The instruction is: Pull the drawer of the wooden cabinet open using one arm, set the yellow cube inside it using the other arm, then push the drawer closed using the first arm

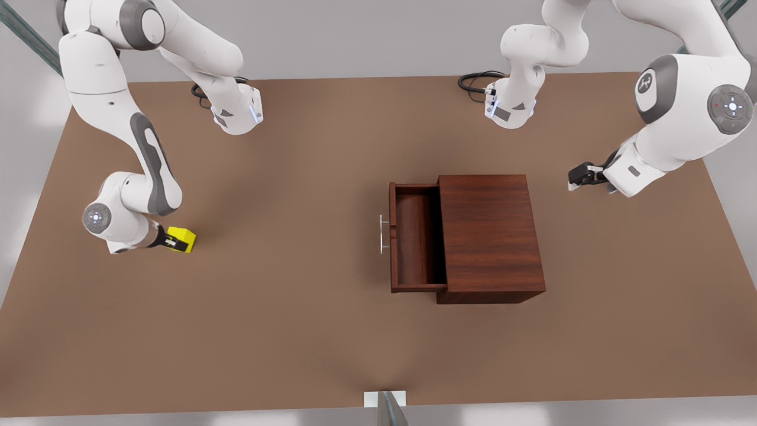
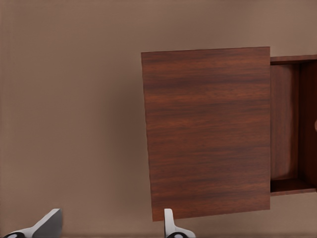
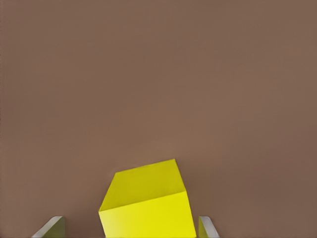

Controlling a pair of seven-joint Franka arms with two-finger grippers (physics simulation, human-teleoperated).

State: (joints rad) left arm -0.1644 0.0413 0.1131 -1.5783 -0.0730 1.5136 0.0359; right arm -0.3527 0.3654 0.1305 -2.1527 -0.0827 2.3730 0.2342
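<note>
The wooden cabinet [image 1: 491, 236] stands right of the table's middle. Its drawer [image 1: 414, 242] is pulled out toward the front view's left, silver bar handle [image 1: 384, 234] in front, nothing inside. The yellow cube [image 1: 182, 239] rests on the table at the front view's left. My right gripper [image 1: 170, 239] is low at the cube, open, with one finger [image 3: 207, 229] on each side of the cube [image 3: 148, 203]. My left gripper [image 1: 578, 176] hovers open beyond the cabinet's back, at the front view's right. The left wrist view has its fingers [image 2: 171, 225] spread, the cabinet [image 2: 208, 131] ahead and the drawer [image 2: 292, 124] past it.
The brown table [image 1: 284, 331] stretches wide around the cabinet. Both arm bases [image 1: 236, 112] and their black cables [image 1: 476, 80] sit along the far edge. A small grey mount [image 1: 384, 402] pokes in at the near edge.
</note>
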